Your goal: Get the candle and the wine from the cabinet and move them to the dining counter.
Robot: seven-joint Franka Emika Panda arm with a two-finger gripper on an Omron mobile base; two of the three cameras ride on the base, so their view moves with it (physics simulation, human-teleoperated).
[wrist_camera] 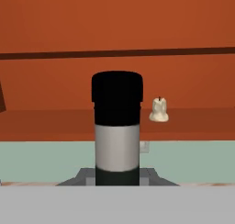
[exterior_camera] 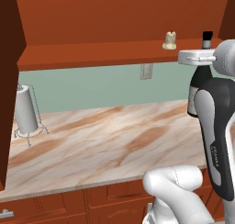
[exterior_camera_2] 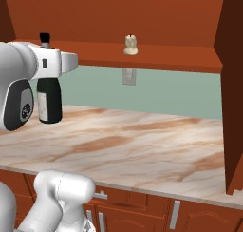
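Observation:
My gripper (wrist_camera: 117, 180) is shut on the wine (wrist_camera: 117, 126), a dark bottle with a black cap and a pale band on its neck. The wine (exterior_camera: 194, 93) hangs upright from my hand in front of the open cabinet (exterior_camera: 92, 53), over the wall counter's right part. In the right base view the wine (exterior_camera_2: 49, 100) sits at the left under my white hand. The candle (exterior_camera: 170, 40), small and cream-white, stands on the cabinet's shelf, right of the bottle's cap. It also shows as the candle (exterior_camera_2: 131, 44) and the candle (wrist_camera: 159, 111). The dining counter is out of view.
A marble wall counter (exterior_camera: 105, 140) lies below, backed by a green wall with an outlet (exterior_camera: 146, 71). A grey paper-towel roll (exterior_camera: 25, 109) on a wire stand is at its left. Open cabinet doors (exterior_camera: 9, 81) (exterior_camera_2: 232, 93) jut out at both sides.

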